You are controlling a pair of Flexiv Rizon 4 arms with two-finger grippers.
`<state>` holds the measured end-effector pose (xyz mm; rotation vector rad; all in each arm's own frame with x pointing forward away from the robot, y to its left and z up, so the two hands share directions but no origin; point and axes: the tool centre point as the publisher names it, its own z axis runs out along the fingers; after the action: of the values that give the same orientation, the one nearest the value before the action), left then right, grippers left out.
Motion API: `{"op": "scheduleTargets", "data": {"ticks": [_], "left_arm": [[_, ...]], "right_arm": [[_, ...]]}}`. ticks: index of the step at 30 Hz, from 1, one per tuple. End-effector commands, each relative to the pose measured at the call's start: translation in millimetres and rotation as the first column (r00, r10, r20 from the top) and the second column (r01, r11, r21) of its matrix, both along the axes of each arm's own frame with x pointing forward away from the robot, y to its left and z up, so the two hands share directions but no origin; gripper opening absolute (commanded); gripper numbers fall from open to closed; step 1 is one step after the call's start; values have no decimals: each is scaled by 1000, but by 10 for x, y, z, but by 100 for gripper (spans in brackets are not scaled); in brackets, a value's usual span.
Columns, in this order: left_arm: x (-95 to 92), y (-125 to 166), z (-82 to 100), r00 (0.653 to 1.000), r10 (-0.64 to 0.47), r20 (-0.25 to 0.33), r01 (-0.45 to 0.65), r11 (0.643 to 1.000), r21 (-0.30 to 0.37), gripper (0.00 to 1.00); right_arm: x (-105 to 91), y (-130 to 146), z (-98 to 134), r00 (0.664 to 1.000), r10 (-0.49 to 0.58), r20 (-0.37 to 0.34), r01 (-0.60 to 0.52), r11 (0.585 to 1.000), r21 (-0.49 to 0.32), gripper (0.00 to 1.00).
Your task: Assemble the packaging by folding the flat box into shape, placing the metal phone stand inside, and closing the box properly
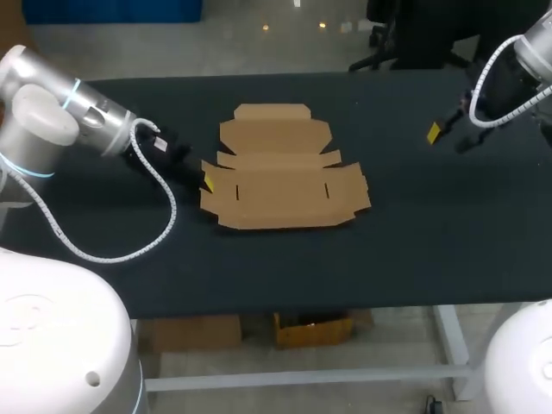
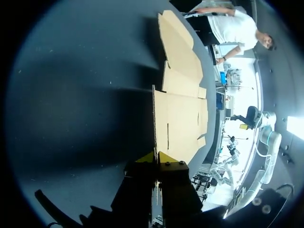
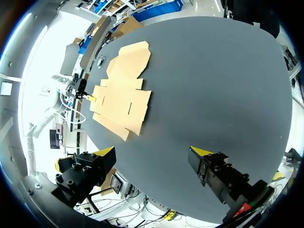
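A flat brown cardboard box [image 1: 280, 172] lies unfolded in the middle of the black table [image 1: 431, 250]. My left gripper [image 1: 208, 183] is at the box's left edge, with its yellow tips pressed together on the edge of the left flap. In the left wrist view, that flap's edge [image 2: 154, 118] runs straight into the closed gripper [image 2: 156, 157], and the rest of the box [image 2: 183, 114] lies ahead. My right gripper [image 1: 448, 138] hangs open over the back right of the table. In the right wrist view, this gripper [image 3: 153, 152] holds nothing and the box [image 3: 121, 95] is far ahead. What looks like the metal phone stand shows in the right wrist view, near the table's edge beyond the box.
Bare black table surface surrounds the box on all sides. Its front edge is at the near side and its back edge is just beyond the box's top flap. Nothing else stands on it but what looks like the metal phone stand.
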<state>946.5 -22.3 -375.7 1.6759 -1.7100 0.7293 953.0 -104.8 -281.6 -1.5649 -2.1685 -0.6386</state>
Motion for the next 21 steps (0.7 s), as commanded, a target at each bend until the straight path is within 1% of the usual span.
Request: {"op": "scheduleTargets", "data": {"ticks": [1, 5, 11, 19, 21], "left_arm": [[-10, -38, -21, 1000, -5, -2, 5, 1000, -6, 0], [-52, -67, -37, 1000, 6, -9, -7, 1000, -23, 0], [-133, -133, -23, 1000, 10, 4, -9, 999, -48, 0], [-236, -270, -63, 1000, -12, -2, 12, 999, -47, 0], [-251, -279, -69, 1000, -5, -6, 4, 999, -48, 0]], "right_arm": [[-21, -6, 8, 1000, -1, 2, 1, 1000, 0, 100], [-21, -8, 7, 1000, 2, 0, -2, 1000, 3, 100], [-31, -9, 5, 1000, -7, -6, 7, 1000, 7, 100], [-100, 0, -20, 999, -29, -26, 29, 1000, 3, 100], [-113, 8, -28, 998, -37, -43, 37, 999, 0, 100]]}}
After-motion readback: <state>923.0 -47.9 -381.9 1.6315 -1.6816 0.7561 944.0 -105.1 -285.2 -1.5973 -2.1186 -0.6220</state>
